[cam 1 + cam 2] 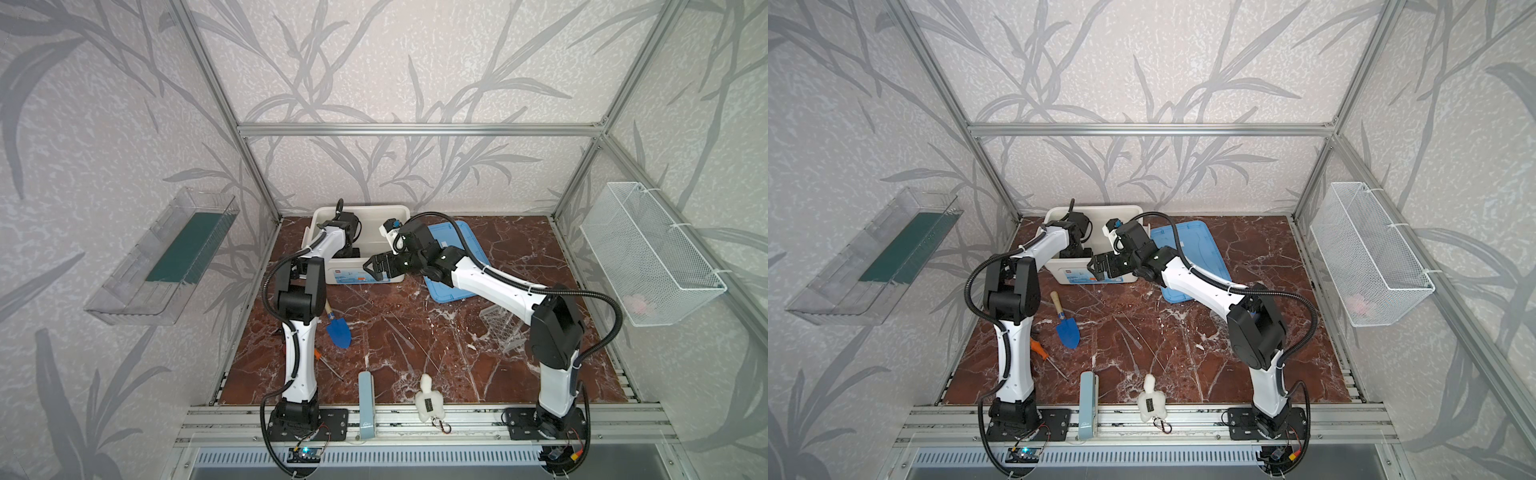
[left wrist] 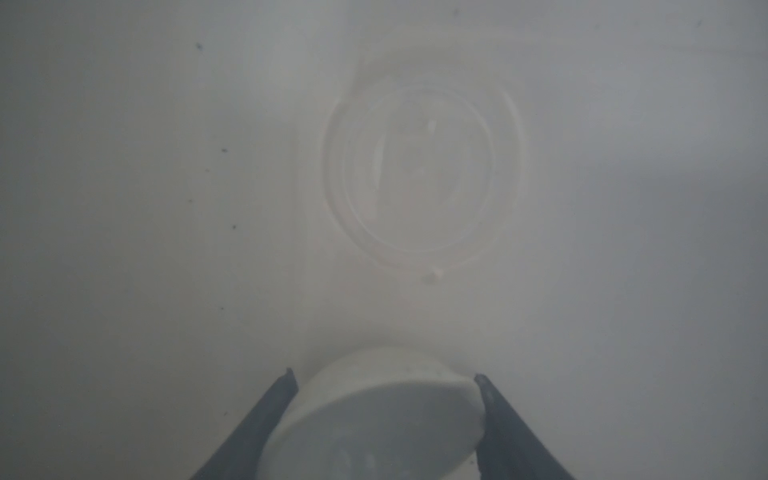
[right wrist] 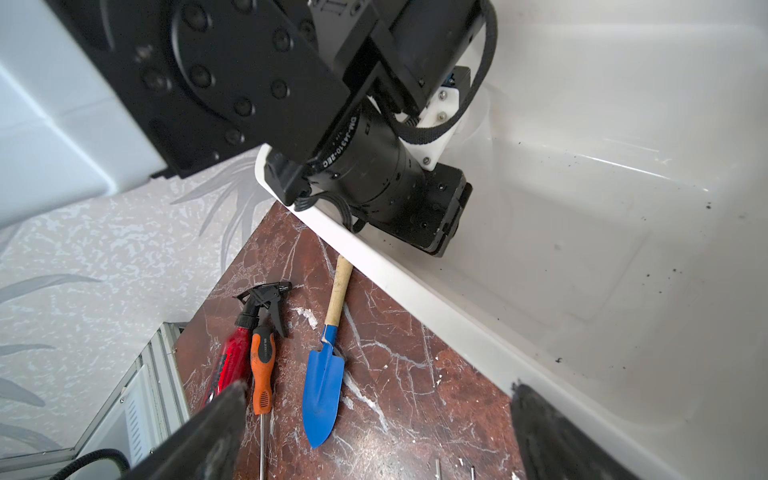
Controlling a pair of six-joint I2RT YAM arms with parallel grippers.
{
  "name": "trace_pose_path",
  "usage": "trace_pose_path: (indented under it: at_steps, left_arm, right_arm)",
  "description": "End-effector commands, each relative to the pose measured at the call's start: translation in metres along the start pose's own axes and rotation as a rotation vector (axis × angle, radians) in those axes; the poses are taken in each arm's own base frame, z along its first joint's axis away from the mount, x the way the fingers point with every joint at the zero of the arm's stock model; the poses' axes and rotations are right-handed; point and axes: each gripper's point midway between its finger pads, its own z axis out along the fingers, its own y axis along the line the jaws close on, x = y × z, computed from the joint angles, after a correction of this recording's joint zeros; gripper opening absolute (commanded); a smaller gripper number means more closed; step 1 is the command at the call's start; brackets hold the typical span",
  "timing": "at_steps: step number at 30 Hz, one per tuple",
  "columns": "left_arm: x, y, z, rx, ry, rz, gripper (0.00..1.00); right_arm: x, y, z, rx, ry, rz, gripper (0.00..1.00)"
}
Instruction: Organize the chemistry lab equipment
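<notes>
Left pincer point(image 2: 385, 377) half-spread, clamped on small white dish point(image 2: 374, 415), down inside white bin point(image 1: 365, 206) at frame centre in both top views; right pincer point(image 3: 380, 388) spread wide, empty, at bin's front rim

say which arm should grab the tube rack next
Right, likely: the right gripper is open and empty, nearer the tube rack; the left gripper holds the white dish inside the bin.

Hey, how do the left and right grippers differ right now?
The left gripper is closed on the small white dish; the right gripper is wide open and empty. The left gripper reaches down inside the white bin; the right gripper hangs over its front rim. Both have dark fingers.
</notes>
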Motion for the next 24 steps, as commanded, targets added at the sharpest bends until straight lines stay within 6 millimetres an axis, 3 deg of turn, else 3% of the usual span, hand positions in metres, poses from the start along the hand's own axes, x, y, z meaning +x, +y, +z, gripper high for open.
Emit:
trace_pose_path:
  at_steps: [1,6,13,18,24]
  left_arm:
    - [0.009,-0.009,0.017,0.044,0.034,-0.015,0.61]
    - [0.012,-0.003,0.023,0.012,0.041,-0.019,0.62]
    - [0.008,0.004,0.007,-0.022,0.019,-0.016,0.77]
    - [-0.005,0.005,-0.027,-0.012,-0.033,-0.025,0.83]
    - [-0.025,0.006,-0.099,0.032,-0.155,-0.051,0.87]
  right_arm:
    - [-0.003,0.007,-0.005,-0.016,-0.016,-0.006,0.98]
    - [-0.005,0.007,-0.008,-0.012,-0.020,-0.011,0.98]
    - [-0.005,0.007,-0.008,-0.014,-0.020,-0.008,0.98]
    - [-0.007,0.010,-0.010,-0.019,-0.021,-0.009,0.98]
    - [-0.016,0.019,-0.025,-0.034,-0.041,-0.017,0.98]
